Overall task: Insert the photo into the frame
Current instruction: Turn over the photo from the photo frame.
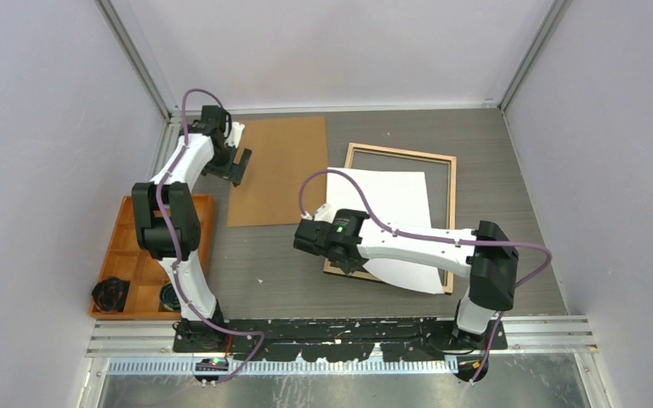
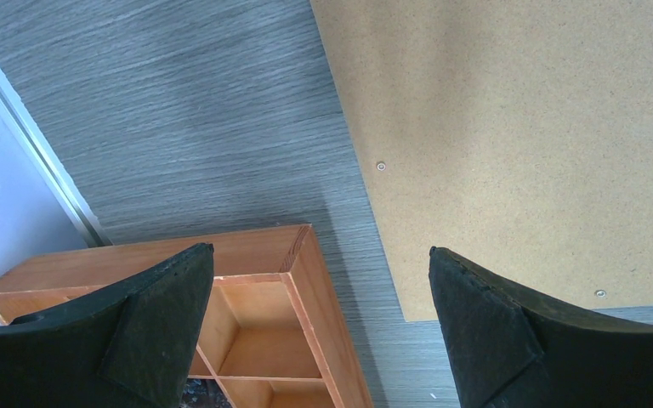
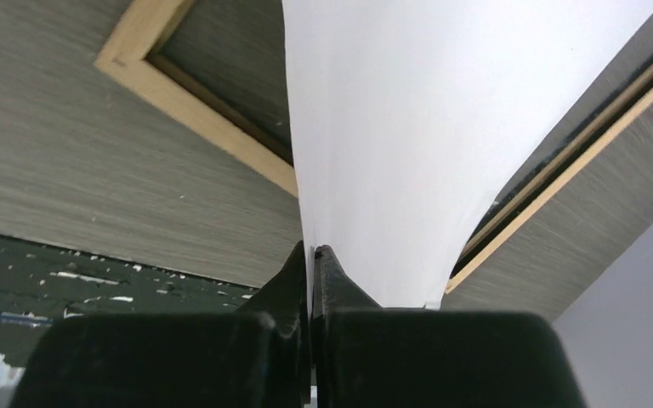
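Grey table (image 1: 281, 263) bears frame (image 1: 400, 151); right arm (image 1: 417, 242) stretches leftward, jaws pinching photo (image 1: 383, 200).

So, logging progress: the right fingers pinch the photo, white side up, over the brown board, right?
No. The right fingers pinch the photo, white side up, over the frame; the brown board lies apart on the left. The top view shows it.

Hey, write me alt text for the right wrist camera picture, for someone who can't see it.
The right gripper is shut on the edge of the photo, whose plain white side faces the camera as the sheet curves away over the frame. The frame lies light wood side up on the grey table.
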